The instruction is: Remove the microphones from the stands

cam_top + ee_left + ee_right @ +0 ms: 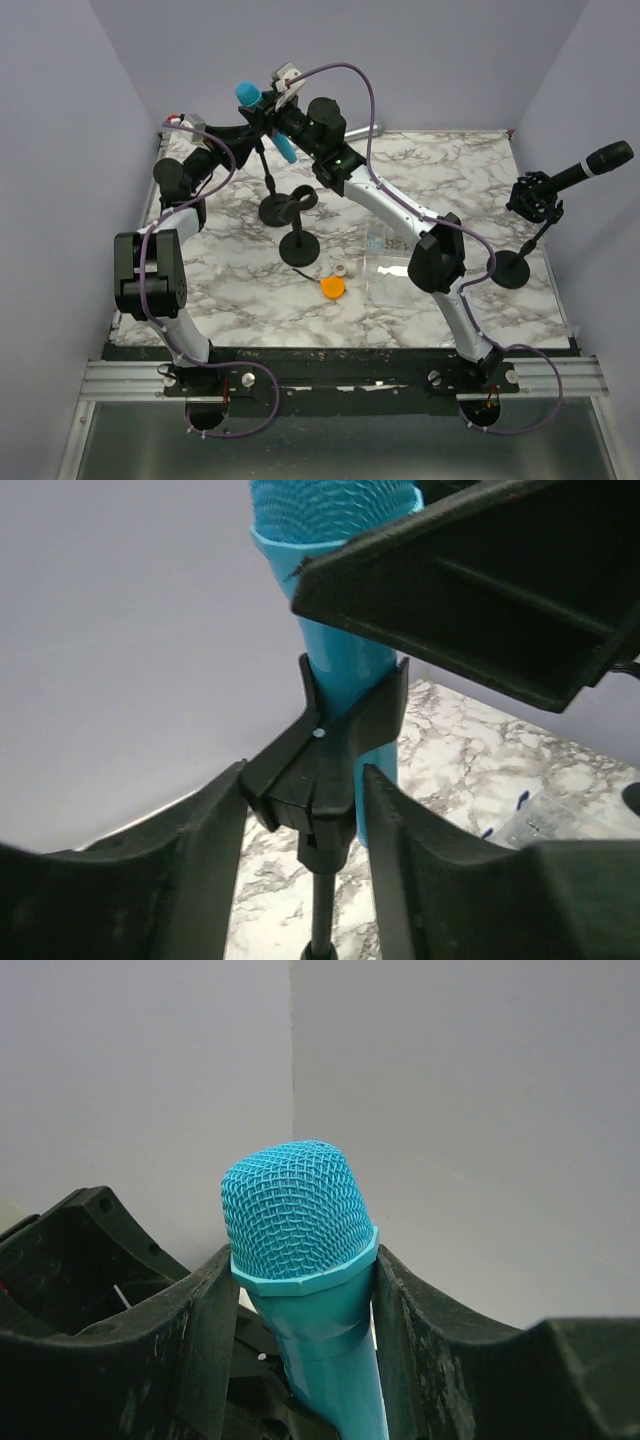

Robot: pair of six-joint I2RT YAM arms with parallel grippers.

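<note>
A blue microphone (249, 95) with a mesh head sits tilted in the clip of a black stand (275, 209) at the table's back left. My right gripper (272, 103) is shut on the microphone (300, 1260), its fingers pressing both sides just under the head collar. My left gripper (250, 128) is open around the stand's clip (312, 780), one finger on each side, just above the thin pole. The microphone's blue body (345, 670) still passes through the clip. The right gripper's finger (480, 590) shows above it in the left wrist view.
A second black stand base (299, 250) sits just in front of the first. A black microphone (600, 162) rests on another stand (515, 270) at the right edge. An orange disc (332, 287), a small white piece (345, 270) and a clear box (385, 243) lie mid-table.
</note>
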